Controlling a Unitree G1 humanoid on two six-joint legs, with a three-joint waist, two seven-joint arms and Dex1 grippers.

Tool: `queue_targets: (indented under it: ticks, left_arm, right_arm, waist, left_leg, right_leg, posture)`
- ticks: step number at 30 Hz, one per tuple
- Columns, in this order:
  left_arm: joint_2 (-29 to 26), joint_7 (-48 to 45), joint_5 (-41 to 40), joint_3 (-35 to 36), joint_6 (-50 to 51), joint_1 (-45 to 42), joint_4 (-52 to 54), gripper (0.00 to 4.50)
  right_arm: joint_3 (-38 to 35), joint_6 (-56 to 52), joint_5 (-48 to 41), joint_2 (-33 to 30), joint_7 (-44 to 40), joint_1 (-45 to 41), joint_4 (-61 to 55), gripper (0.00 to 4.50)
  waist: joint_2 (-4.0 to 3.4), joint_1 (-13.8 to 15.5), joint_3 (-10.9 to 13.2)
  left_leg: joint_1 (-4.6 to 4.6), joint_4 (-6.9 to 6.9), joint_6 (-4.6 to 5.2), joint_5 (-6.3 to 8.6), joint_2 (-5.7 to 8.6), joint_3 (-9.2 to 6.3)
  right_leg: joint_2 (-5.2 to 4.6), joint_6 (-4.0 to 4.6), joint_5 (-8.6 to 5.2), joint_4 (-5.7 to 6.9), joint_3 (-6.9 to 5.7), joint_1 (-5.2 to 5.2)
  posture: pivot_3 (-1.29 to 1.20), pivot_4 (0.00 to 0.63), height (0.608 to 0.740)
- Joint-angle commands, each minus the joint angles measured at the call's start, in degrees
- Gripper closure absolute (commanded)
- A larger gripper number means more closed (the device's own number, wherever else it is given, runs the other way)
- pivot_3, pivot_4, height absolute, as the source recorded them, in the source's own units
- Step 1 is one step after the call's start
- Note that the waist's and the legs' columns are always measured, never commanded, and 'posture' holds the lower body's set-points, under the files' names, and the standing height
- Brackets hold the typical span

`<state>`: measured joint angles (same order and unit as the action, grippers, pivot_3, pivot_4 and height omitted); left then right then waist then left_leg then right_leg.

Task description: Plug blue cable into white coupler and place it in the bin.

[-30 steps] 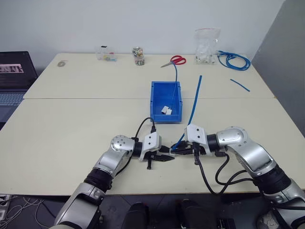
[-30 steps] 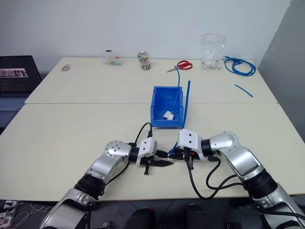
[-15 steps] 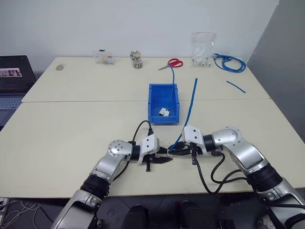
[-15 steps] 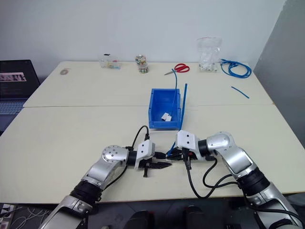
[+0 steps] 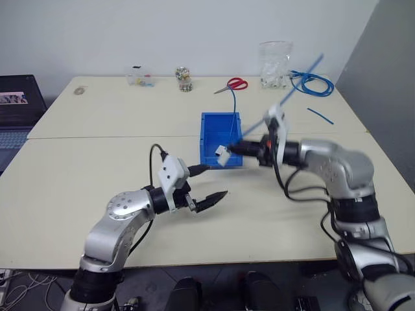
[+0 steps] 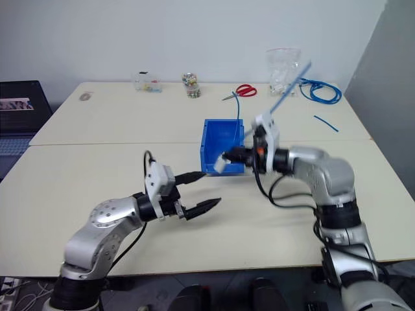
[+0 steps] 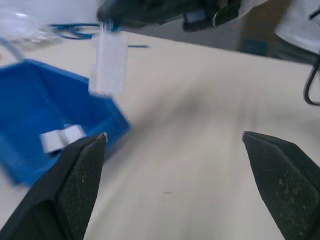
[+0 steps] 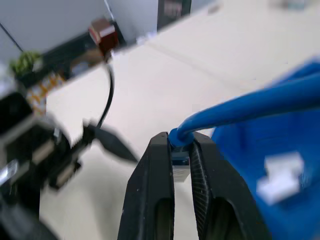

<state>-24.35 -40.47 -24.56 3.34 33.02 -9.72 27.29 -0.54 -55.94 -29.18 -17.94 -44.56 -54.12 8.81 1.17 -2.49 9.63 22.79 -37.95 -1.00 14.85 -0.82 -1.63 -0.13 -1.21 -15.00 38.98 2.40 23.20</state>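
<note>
Your right gripper (image 5: 237, 149) is clamped on the cable (image 5: 299, 79) near its plug end, raised over the near edge of the bin (image 5: 209, 133). The coupler (image 5: 222, 155) hangs at the cable's tip; the join itself is blurred. Two small white pieces (image 7: 61, 138) lie inside the bin. Your left gripper (image 5: 209, 200) stands wide open and empty, above bare table (image 5: 78, 168) near the bin. The cable's far end slants up toward the wall.
</note>
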Motion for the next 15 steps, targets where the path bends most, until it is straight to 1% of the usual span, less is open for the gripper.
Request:
queue_targets:
  ticks: [1, 4, 6, 9, 10, 11, 12, 15]
  left_arm:
    - [4.66, 11.63, 0.55, 3.79, 1.73, 4.6, 6.16, 0.03]
    - [8.17, 17.06, 2.13, 2.08, 1.41, 8.66, 9.77, 0.03]
    - [9.72, 19.48, 2.63, 0.81, 1.4, 10.41, 11.44, 0.0]
    - [10.48, 21.13, 2.91, -0.65, 1.14, 11.48, 12.3, 0.0]
    - [10.54, 21.49, 2.9, -0.95, 1.09, 11.56, 12.39, 0.0]
    - [10.58, 21.78, 2.92, -1.2, 1.06, 11.59, 12.46, 0.0]
    - [10.57, 22.12, 2.9, -1.08, 0.99, 11.29, 12.23, 0.0]
    - [10.64, 23.21, 2.91, -0.36, 1.2, 9.51, 10.53, 0.0]
  right_arm:
    - [0.35, 10.45, 7.3, 2.21, 5.58, -9.12, 21.53, 4.32]
    - [0.8, 16.67, 10.4, 3.8, 5.99, -14.43, 33.64, 4.32]
    - [0.9, 20.28, 12.32, 4.61, 5.74, -17.31, 40.57, 3.64]
    - [0.91, 24.8, 14.94, 5.2, 6.67, -20.69, 48.56, 3.12]
    - [0.86, 26.27, 15.72, 5.29, 7.23, -21.62, 50.66, 2.82]
    - [0.77, 27.35, 16.25, 5.33, 7.5, -22.26, 52.18, 2.7]
    - [0.47, 28.25, 16.61, 5.3, 7.6, -22.97, 53.49, 2.4]
    - [-0.11, 30.21, 17.63, 4.58, 7.97, -24.31, 55.38, 1.75]
  waist:
    - [0.03, 0.35, -0.02]
    - [0.05, 0.59, -0.01]
    - [0.08, 0.72, 0.03]
    - [0.07, 0.84, 0.04]
    - [0.07, 0.85, 0.04]
    - [0.06, 0.82, 0.04]
    - [0.06, 0.76, 0.04]
    - [0.06, 0.62, 0.04]
  left_leg:
    - [0.0, 0.0, 0.0, 0.0, 0.01, 0.02]
    - [0.08, -0.01, -0.01, 0.01, 0.16, 0.37]
    - [0.14, -0.01, -0.01, 0.01, 0.23, 0.4]
    - [0.16, 0.01, -0.01, 0.01, 0.21, 0.28]
    - [0.15, 0.03, -0.01, 0.01, 0.21, 0.27]
    - [0.14, 0.01, -0.01, 0.01, 0.22, 0.26]
    - [0.13, 0.01, -0.01, 0.01, 0.21, 0.25]
    - [0.1, 0.01, -0.01, 0.01, 0.17, 0.28]
  right_leg:
    - [0.0, 0.0, 0.0, -0.04, 0.03, 0.0]
    - [-0.2, -0.07, 0.05, -0.13, 0.15, 0.07]
    - [-0.37, -0.08, 0.06, -0.17, 0.15, 0.11]
    - [-0.48, -0.07, 0.05, -0.16, 0.1, 0.11]
    - [-0.47, -0.07, 0.06, -0.15, 0.08, 0.11]
    - [-0.46, -0.06, 0.05, -0.12, 0.07, 0.1]
    - [-0.39, -0.06, 0.06, -0.11, 0.04, 0.1]
    - [-0.18, -0.06, 0.05, -0.1, 0.06, 0.1]
  posture:
    - [0.0, 0.15, 0.74]
    - [0.0, 0.15, 0.74]
    - [0.0, 0.15, 0.74]
    - [0.0, 0.15, 0.74]
    - [0.0, 0.15, 0.74]
    - [0.0, 0.15, 0.74]
    - [0.0, 0.15, 0.74]
    - [0.0, 0.15, 0.74]
